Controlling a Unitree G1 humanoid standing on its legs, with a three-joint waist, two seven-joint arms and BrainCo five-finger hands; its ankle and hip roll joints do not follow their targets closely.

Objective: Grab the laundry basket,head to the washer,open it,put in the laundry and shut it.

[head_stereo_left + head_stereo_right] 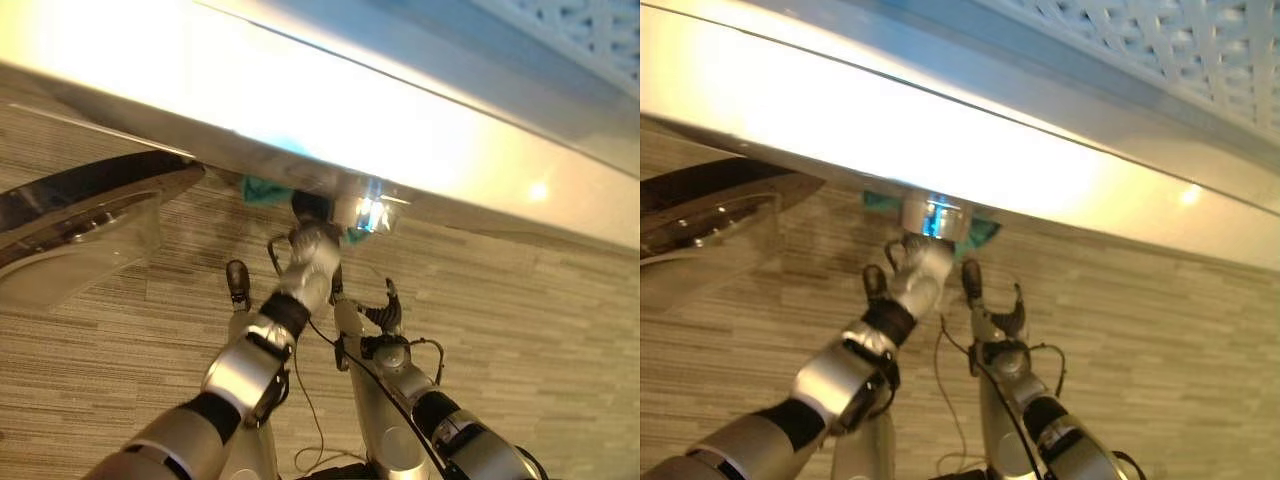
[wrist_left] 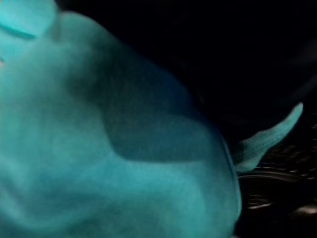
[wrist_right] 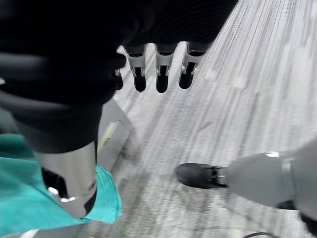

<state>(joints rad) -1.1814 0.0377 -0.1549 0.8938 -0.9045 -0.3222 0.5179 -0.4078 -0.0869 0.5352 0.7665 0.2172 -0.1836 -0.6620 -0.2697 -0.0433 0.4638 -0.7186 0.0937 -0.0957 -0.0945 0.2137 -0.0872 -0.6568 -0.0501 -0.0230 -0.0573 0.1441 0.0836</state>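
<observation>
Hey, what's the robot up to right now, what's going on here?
The robot is loading laundry. Its left arm reaches under the washer's white top edge, pushing a teal cloth into the dark opening; the left hand is mostly hidden there, so its grasp can't be read. The washer door stands open off to the left. The right hand hangs idle above the floor, fingers relaxed.

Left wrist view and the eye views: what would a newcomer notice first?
The teal cloth stands out, taking up most of the left wrist view against the washer's dark inside. From the head, the left arm reaches under the washer's bright front edge, teal showing there; its door hangs open at left. The right robot hand hangs idle above the floor, fingers relaxed.
</observation>
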